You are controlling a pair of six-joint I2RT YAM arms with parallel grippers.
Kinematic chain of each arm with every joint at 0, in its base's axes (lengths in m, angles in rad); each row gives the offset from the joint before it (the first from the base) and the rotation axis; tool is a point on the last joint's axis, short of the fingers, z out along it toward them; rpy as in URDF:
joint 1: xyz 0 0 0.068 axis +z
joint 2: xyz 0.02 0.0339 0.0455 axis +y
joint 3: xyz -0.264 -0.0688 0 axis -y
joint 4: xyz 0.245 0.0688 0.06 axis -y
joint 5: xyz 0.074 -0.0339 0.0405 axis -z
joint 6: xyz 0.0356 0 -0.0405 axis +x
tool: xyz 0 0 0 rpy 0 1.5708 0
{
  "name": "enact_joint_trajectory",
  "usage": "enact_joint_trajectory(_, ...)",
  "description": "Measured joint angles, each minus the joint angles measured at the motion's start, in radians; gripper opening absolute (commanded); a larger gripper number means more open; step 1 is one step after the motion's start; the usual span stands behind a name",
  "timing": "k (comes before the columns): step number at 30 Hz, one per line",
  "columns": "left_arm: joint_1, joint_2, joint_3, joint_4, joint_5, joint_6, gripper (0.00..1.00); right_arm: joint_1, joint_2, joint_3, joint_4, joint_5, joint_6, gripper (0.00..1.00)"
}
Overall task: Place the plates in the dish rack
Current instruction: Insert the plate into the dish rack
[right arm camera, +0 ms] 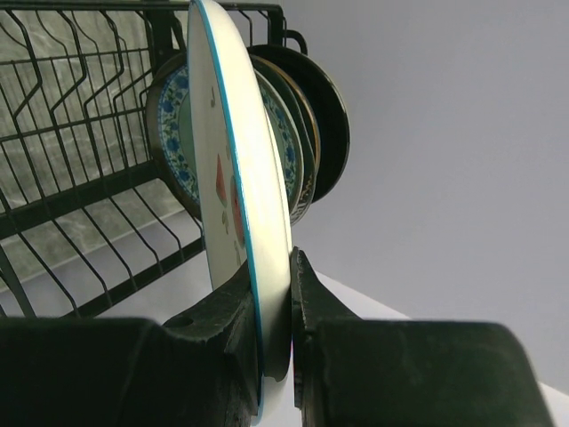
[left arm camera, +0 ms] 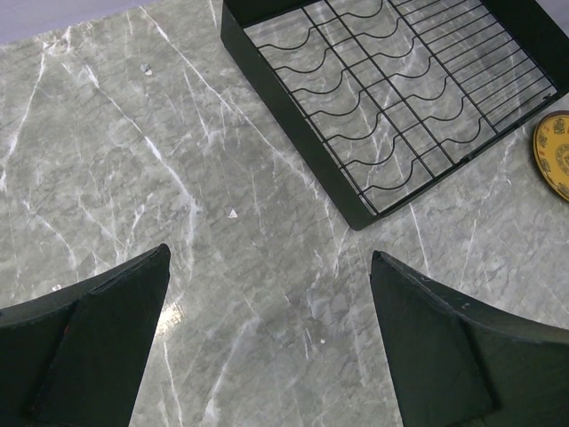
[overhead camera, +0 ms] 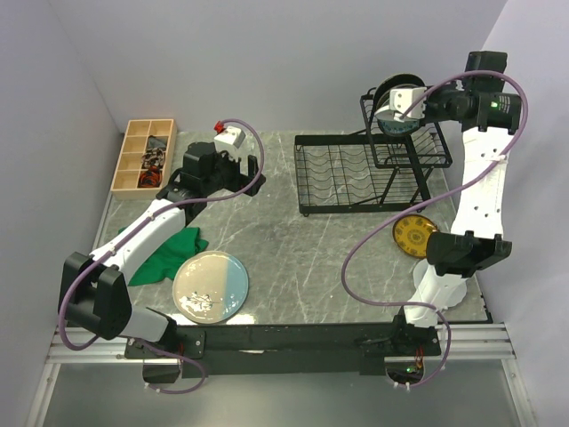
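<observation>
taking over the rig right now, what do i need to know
Left gripper: open, empty, above the marble table beside the dish rack.
Right gripper: shut on the rim of the watermelon plate, held on edge at the upper basket.
Done: several plates stand in the upper basket.
Left: seat the watermelon plate, then load the yellow patterned plate and the cream-and-blue plate, both flat on the table.

Grey marble tabletop (overhead camera: pixel 267 231) — plain, perhaps lavender-tinted, walls (overhead camera: pixel 267 62) around.
</observation>
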Motion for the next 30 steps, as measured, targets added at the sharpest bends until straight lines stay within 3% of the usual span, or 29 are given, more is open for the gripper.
enact_joint_trajectory(30, 0.0, 0.0, 0.0, -0.014, 0.0, -0.001, 0.99, 0.023, 0.013, -0.02, -0.036, -0.006, -0.055, 0.0)
